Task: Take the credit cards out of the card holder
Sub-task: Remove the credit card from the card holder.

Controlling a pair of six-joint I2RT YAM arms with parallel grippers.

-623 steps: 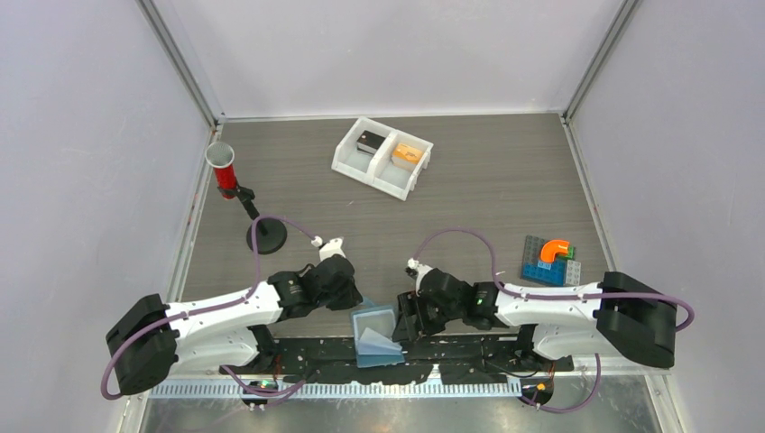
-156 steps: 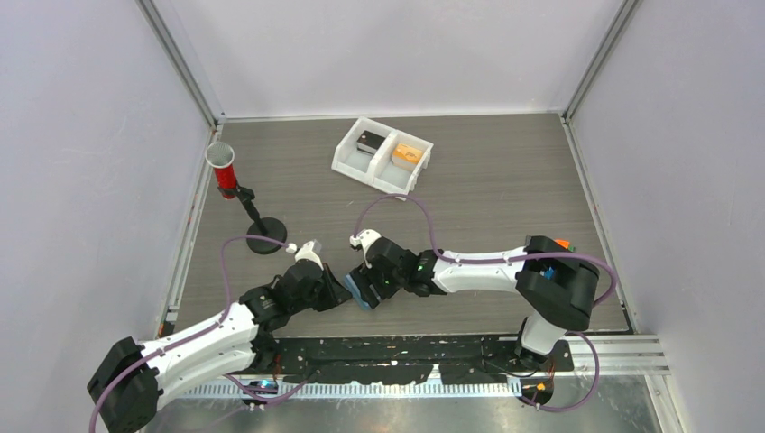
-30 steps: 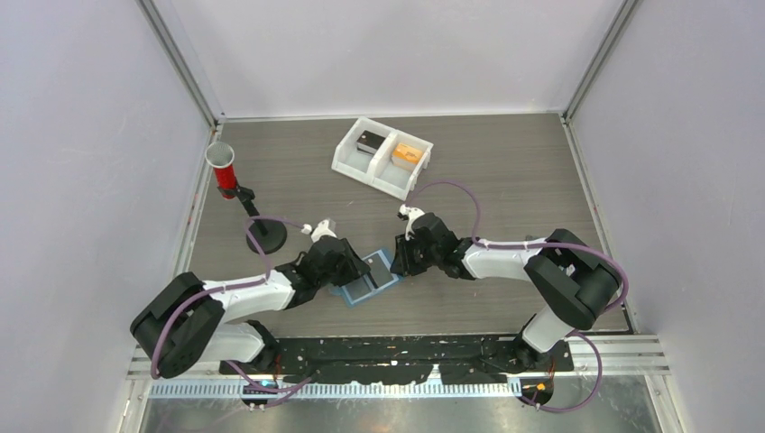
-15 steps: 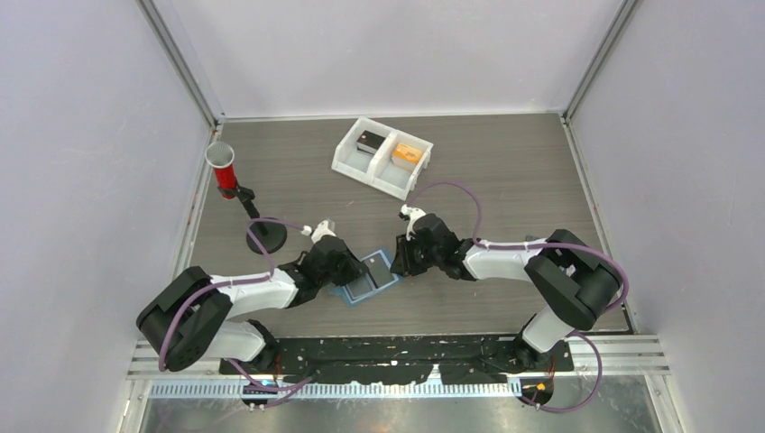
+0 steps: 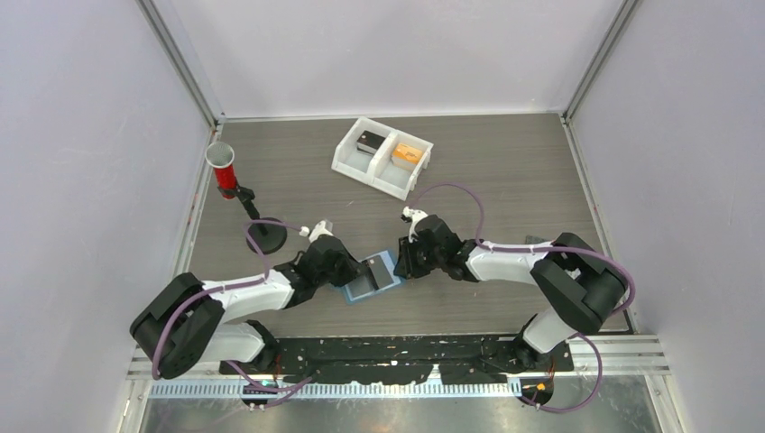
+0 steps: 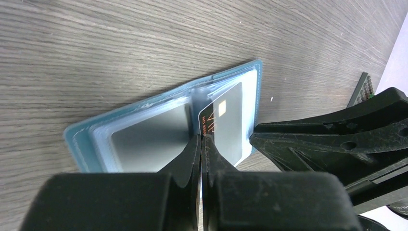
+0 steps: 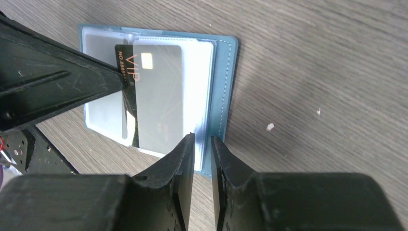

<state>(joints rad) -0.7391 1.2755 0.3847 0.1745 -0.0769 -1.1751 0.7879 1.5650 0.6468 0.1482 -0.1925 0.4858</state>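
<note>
The card holder (image 5: pixel 372 278) lay open and flat on the wooden table (image 5: pixel 505 189), between the two arms. Its blue cover faced down and its pale sleeves faced up.

One dark credit card (image 6: pixel 226 125) stood partly out of the sleeves, over the half of the holder nearer to the right arm. It carried the orange letters "VIP" and a small pale chip. A second grey card (image 6: pixel 149 137) sat inside the sleeve of the other half, fully covered by the clear pocket.

The left gripper (image 6: pixel 199 139) reached over that other half, and its fingers were pressed together on the edge of the VIP card, beside the letters.

The right gripper (image 7: pixel 202 139) met the holder from the opposite side. Its jaws were almost together with only a narrow slit between them, and the tips sat where the pale sleeve meets the blue cover. I cannot tell whether they clamped the holder or only pressed on it.

Well beyond the holder, toward the back wall, stood a white tray (image 5: pixel 361 173) with two compartments. One held a black block (image 5: pixel 368 142) and the other held an orange-brown block (image 5: pixel 407 154). On the left arm's side of the holder, farther off, a red cylinder (image 5: pixel 222 170) stood tilted on a black stand (image 5: pixel 267 236).
</note>
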